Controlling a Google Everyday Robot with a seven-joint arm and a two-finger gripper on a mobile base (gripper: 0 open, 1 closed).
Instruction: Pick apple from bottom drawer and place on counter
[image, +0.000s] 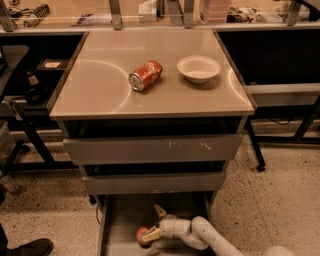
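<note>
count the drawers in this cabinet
3: the top drawer just under the counter, the middle drawer below it, and the bottom drawer pulled open at floor level, where the claw reaches beside the apple. None look hidden.

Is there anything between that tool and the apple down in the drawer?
Nothing, in the camera view: the tool, open in the bottom drawer, has its lower finger right at the apple.

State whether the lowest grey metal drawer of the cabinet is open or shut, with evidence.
Open: the bottom drawer is pulled out, its grey floor showing, with the small red-orange apple and the open gripper inside.
</note>
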